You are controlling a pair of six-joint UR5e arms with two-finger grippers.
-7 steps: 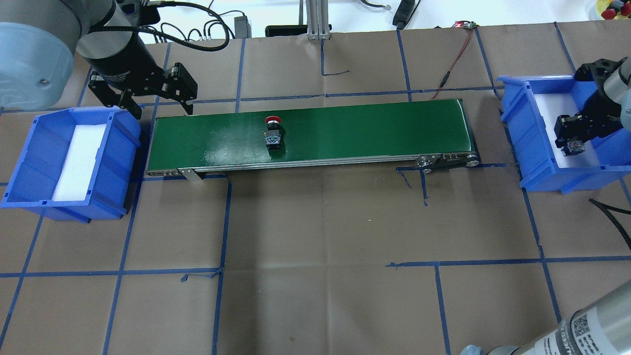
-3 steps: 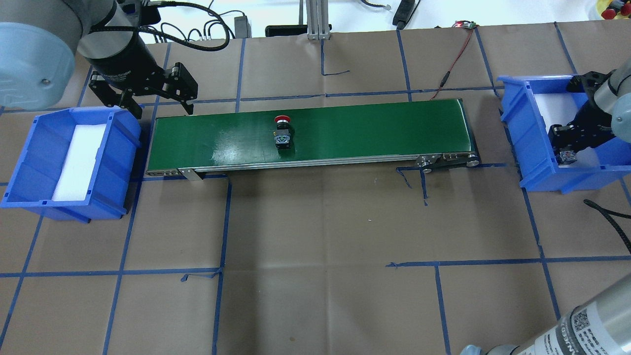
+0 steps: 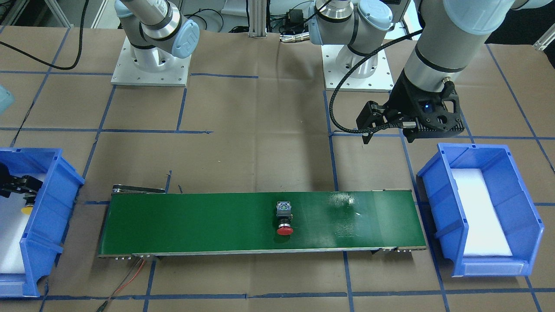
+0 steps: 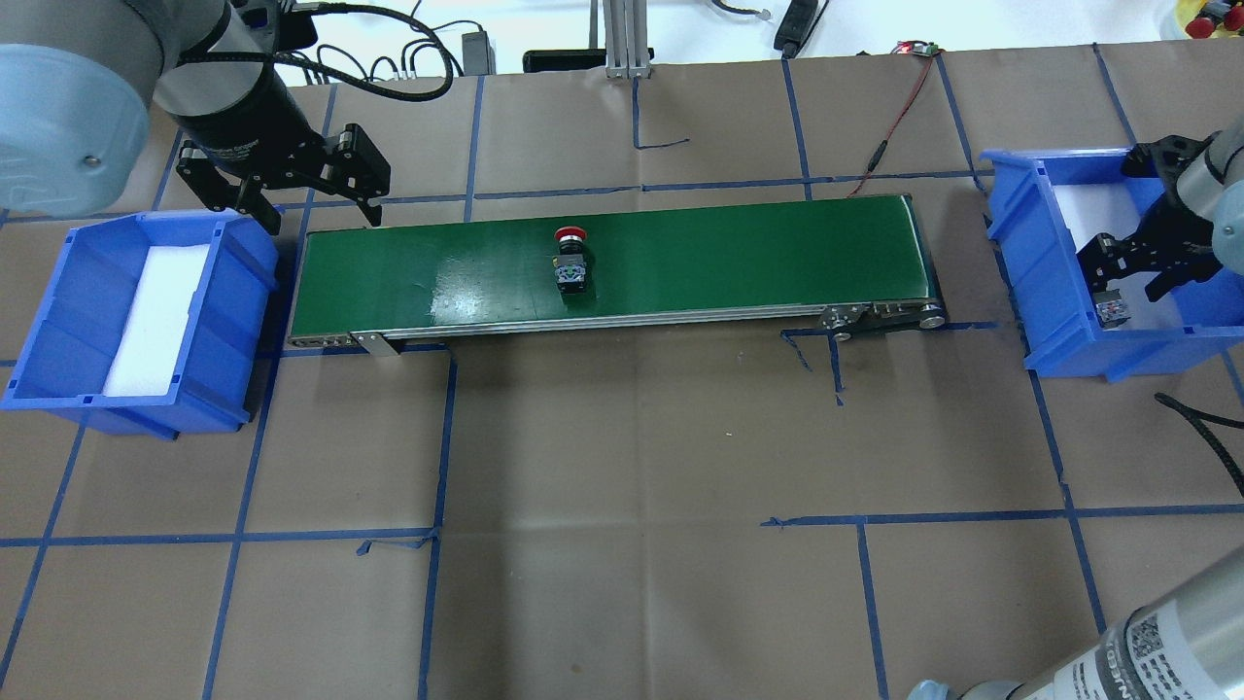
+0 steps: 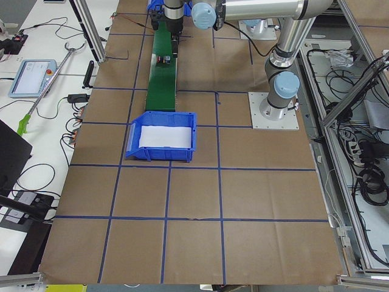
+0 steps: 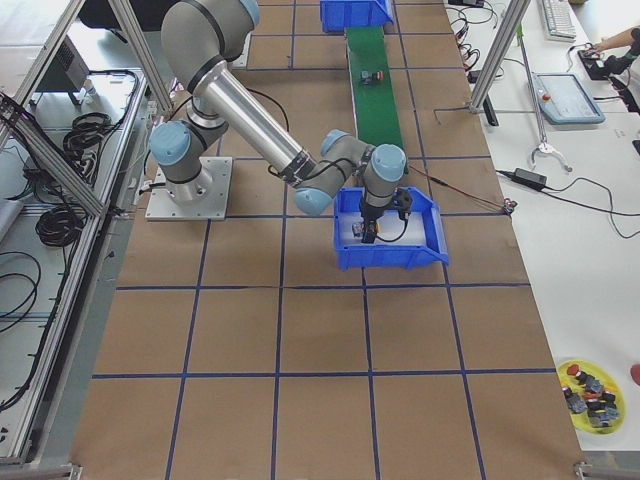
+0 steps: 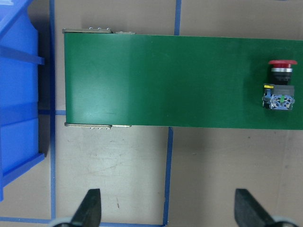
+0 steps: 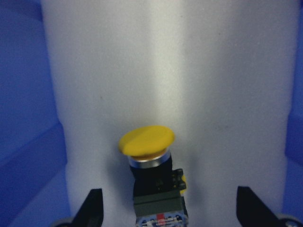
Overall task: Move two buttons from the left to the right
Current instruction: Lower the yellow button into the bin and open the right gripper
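The red button lies on its side on the green conveyor belt, near its middle; it also shows in the left wrist view and the front view. The yellow button lies on the white foam in the right blue bin. My right gripper is open just above it, with a finger on either side and not touching. My left gripper is open and empty, above the belt's left end and beside the left blue bin.
The left bin holds only white foam. A red wire runs to the belt's far right corner. A black cable lies near the right bin. A yellow dish of spare buttons sits far off.
The red button has ridden right along the belt. My right gripper lowered the yellow button into the right bin, then opened and let it go. The left gripper stayed put.
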